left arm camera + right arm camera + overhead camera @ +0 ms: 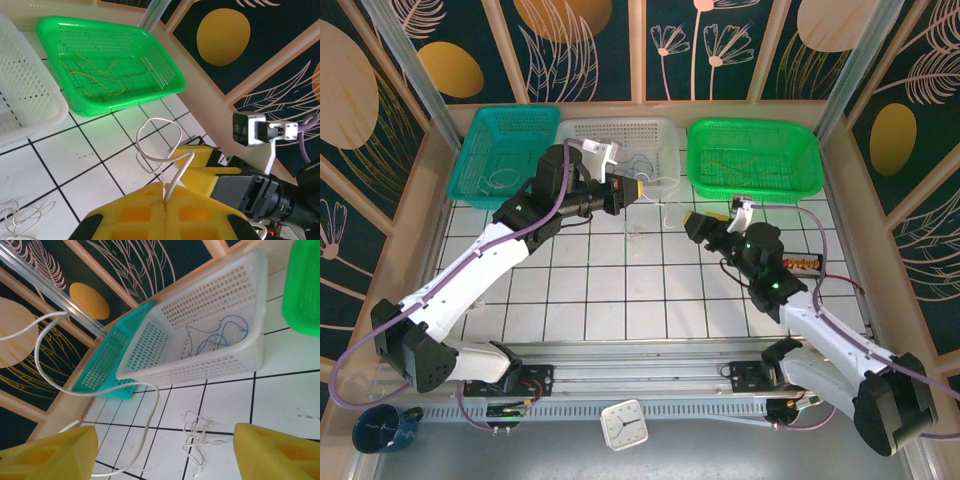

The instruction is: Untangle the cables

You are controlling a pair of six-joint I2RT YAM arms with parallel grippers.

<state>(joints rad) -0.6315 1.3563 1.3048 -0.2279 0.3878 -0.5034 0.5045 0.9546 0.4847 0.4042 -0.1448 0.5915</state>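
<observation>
Cables of whitish wire are found in two places. One strand (179, 175) is pinched between the fully closed fingers of the left gripper (165, 204) at the bottom centre of the left wrist view and loops upward above the tiled table (100, 165). A small loose tangle (196, 440) lies on the tiles at the bottom centre of the right wrist view. The right gripper (165, 445) is seen with its fingers spread wide and nothing clamped (a whitish strand curves past the finger at the lower left of that frame; contact cannot be determined). Blue cables (215, 335) are observed in the white basket (215, 295), and yellowish cables (95, 75) in the green basket (125, 104).
</observation>
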